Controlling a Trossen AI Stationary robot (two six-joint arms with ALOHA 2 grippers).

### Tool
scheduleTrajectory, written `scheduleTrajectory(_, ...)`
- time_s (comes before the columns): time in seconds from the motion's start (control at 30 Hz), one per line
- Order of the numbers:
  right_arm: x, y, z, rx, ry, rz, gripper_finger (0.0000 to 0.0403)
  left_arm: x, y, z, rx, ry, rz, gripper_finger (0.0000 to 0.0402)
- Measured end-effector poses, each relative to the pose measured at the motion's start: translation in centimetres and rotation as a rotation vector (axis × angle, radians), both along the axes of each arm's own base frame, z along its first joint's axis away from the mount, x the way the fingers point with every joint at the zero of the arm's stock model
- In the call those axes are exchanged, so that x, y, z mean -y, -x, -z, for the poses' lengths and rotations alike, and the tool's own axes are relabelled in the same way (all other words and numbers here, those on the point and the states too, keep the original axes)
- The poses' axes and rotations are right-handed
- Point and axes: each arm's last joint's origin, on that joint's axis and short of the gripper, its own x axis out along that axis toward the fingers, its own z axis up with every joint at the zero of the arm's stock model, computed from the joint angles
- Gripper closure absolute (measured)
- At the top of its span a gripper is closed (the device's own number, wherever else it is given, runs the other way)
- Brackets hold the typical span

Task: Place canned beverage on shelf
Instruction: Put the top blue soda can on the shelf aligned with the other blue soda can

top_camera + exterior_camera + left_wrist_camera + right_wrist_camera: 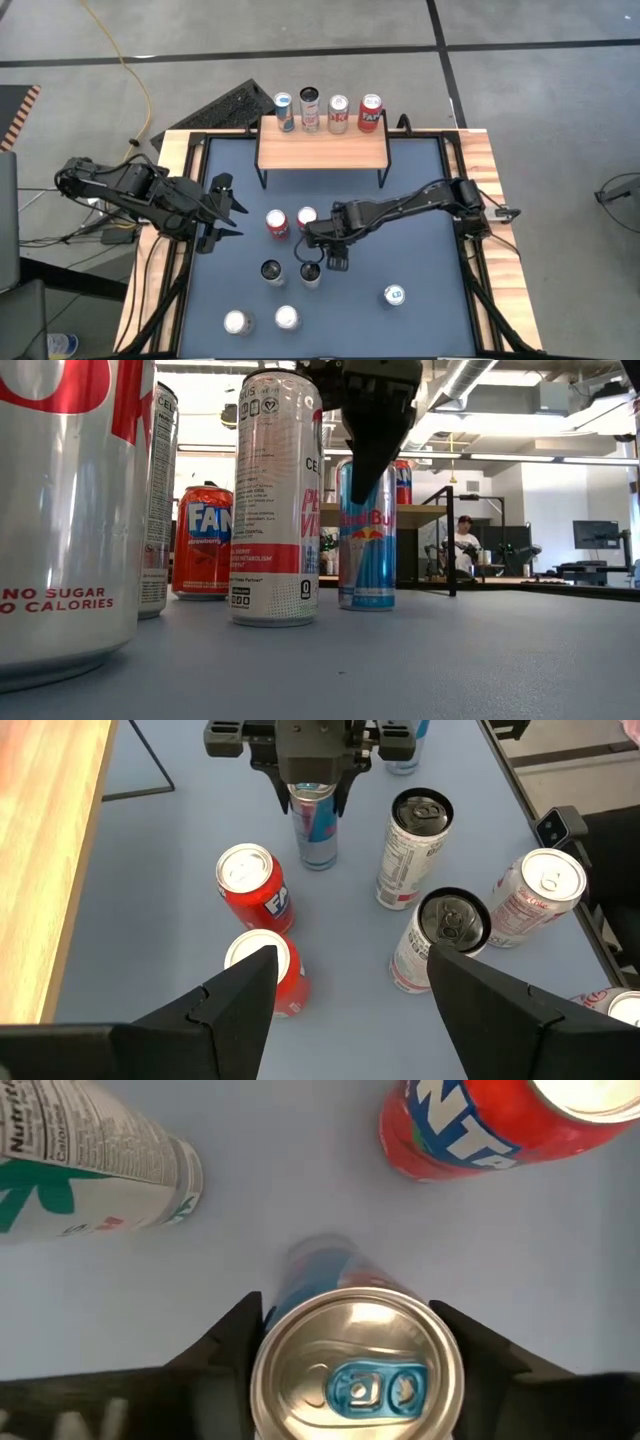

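light: bright and even from ceiling strip lights (520, 457)
shadows: soft and short under the cans on the table (420, 220)
glare: shiny patch on the nearest can top (355, 1365)
blur: the big red-lettered can (60, 510) up close is a bit soft

The shelf (322, 147) at the far side of the desk (420, 250) has a wooden top; four cans (327, 112) stand in a row on it, along its far edge. In front of the shelf a strip of desk lies open. Mid-desk is crowded: two red cans (291, 220), two dark-topped cans (271, 270), and the right claw (335, 238) over a blue can (316, 825). The right half holds one lone can (394, 295). The left claw (222, 208) stands at the left edge
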Motion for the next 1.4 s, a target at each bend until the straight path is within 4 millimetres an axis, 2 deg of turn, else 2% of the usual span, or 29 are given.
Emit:
scheduleTrajectory(0.03, 0.0, 0.1, -0.1, -0.005, 0.003, -0.01, 0.0204, 0.0, 0.0, 0.0, 0.0, 0.0, 0.0, 0.0153)
scheduleTrajectory(0.33, 0.4, 1.1, -0.9, -0.097, 0.033, -0.079, 0.0206, 0.0, 0.0, 0.0, 0.0, 0.001, -0.001, 0.0153)
scheduleTrajectory(0.53, 0.9, 0.9, -4.0, -0.058, 0.053, -0.142, 0.0206, 0.0, 0.0, 0.0, 0.0, 0.002, -0.001, 0.0153)
scheduleTrajectory(0.7, 2.2, 1.1, -7.8, -0.014, 0.107, -0.195, 0.0206, 0.0, 0.0, 0.0, 0.002, -0.005, -0.006, 0.0153)
scheduleTrajectory(0.9, 5.0, 2.3, -13.7, 0.09, 0.228, -0.216, 0.0206, -0.1, 0.0, 0.0, 0.006, -0.018, -0.027, 0.0153)
scheduleTrajectory(0.97, 6.1, 2.4, -14.9, 0.155, 0.254, -0.213, 0.0206, -0.1, 0.0, 0.0, 0.006, -0.014, -0.029, 0.0153)
scheduleTrajectory(1.2, 11.5, 2.8, -15.4, 0.16, 0.314, -0.17, 0.0206, -0.1, -0.1, 0.0, 0.006, -0.018, -0.028, 0.0153)
scheduleTrajectory(1.4, 14.9, 2.5, -15.9, 0.236, 0.329, -0.186, 0.0202, -0.1, -0.1, 0.0, 0.01, -0.03, -0.043, 0.0153)
